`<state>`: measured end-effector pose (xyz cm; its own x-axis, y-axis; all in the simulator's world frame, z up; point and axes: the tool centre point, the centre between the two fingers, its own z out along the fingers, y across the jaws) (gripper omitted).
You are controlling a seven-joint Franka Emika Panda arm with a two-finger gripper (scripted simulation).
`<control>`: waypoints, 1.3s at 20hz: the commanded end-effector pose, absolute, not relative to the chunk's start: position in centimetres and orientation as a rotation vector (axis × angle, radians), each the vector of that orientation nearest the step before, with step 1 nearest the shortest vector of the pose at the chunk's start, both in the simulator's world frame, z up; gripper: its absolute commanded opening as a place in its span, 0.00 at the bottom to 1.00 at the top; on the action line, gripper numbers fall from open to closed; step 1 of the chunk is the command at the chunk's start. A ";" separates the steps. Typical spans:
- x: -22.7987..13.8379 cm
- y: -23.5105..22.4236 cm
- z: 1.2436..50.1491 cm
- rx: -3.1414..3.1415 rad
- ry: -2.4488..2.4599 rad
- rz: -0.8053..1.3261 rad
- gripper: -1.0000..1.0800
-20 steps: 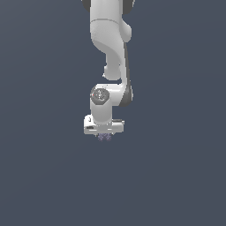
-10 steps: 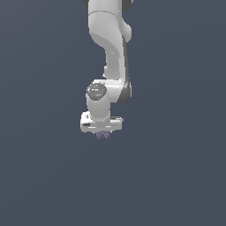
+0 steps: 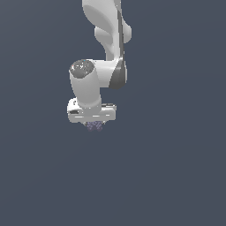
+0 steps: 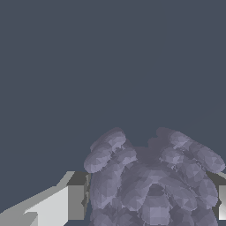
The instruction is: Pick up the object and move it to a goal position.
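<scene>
— What finish do I have on the object [image 4: 150,185]?
— Matt, lumpy, mottled purplish-grey facets, I'd say. The gripper [image 3: 92,120] casing looks smooth, faintly glossy white plastic; finger pads [image 4: 77,196] duller grey

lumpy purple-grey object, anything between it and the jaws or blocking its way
Nothing visible. The lumpy purple-grey object already sits between the gripper's jaws, with only plain grey background around it. No goal marker shows in either view.

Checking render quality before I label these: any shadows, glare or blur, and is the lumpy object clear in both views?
Exterior view: flat, even light, no cast shadow, no glare; the object is small and soft-edged under the end effector. Wrist view: sharp, facets plain on the object, cropped by the frame edge.
</scene>
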<state>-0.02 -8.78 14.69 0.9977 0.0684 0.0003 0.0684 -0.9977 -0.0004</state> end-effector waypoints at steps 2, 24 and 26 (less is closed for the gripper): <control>-0.1 -10.3 18.7 -3.139 -0.107 -0.001 0.00; 0.4 -18.4 39.3 -3.139 -0.108 -0.001 0.00; 0.5 -18.7 40.1 -3.140 -0.108 0.000 0.00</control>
